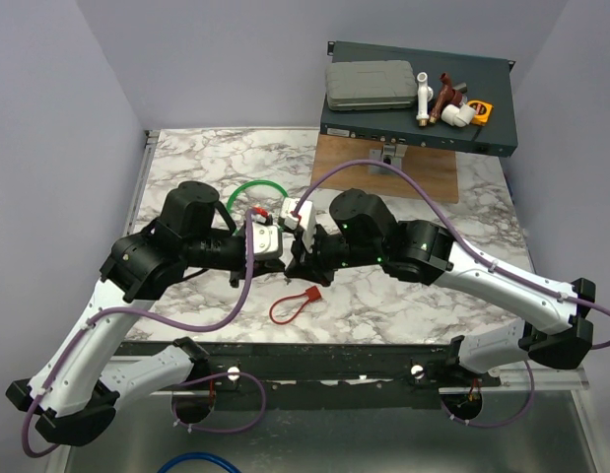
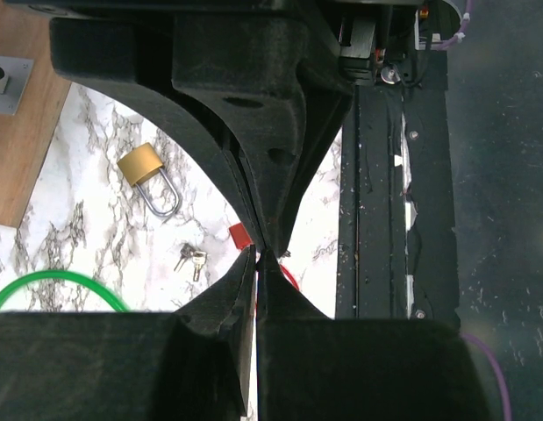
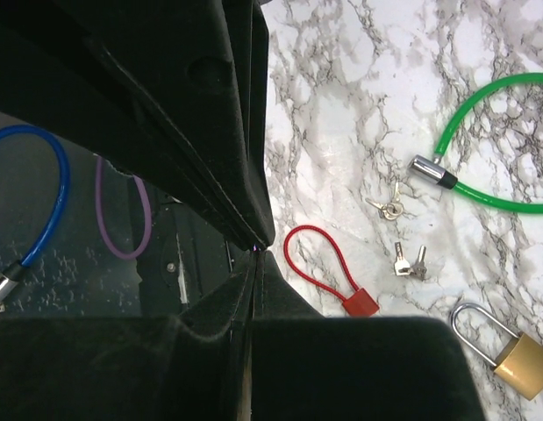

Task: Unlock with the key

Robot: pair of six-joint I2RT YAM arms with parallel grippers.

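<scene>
Two small pairs of silver keys (image 3: 409,261) (image 3: 389,208) lie on the marble; one pair shows in the left wrist view (image 2: 191,259). A brass padlock (image 2: 148,175) with a silver shackle lies closed by them, also in the right wrist view (image 3: 517,355). A thin red cord loop (image 3: 319,263) with a small red block (image 3: 360,303) lies nearby (image 1: 293,305); no metal blade shows on it. My left gripper (image 2: 260,253) and right gripper (image 3: 256,254) are both shut on a small key, hovering tip to tip above the red cord (image 1: 293,258) (image 1: 309,264). From above, the arms hide the padlock and keys.
A green cable loop (image 1: 257,192) with a silver end (image 3: 429,171) lies behind the grippers. A wooden board (image 1: 383,168) and a dark box (image 1: 418,94) with small parts stand at the back. The table's black front rail (image 2: 385,175) is close. A blue cable (image 3: 43,193) hangs below.
</scene>
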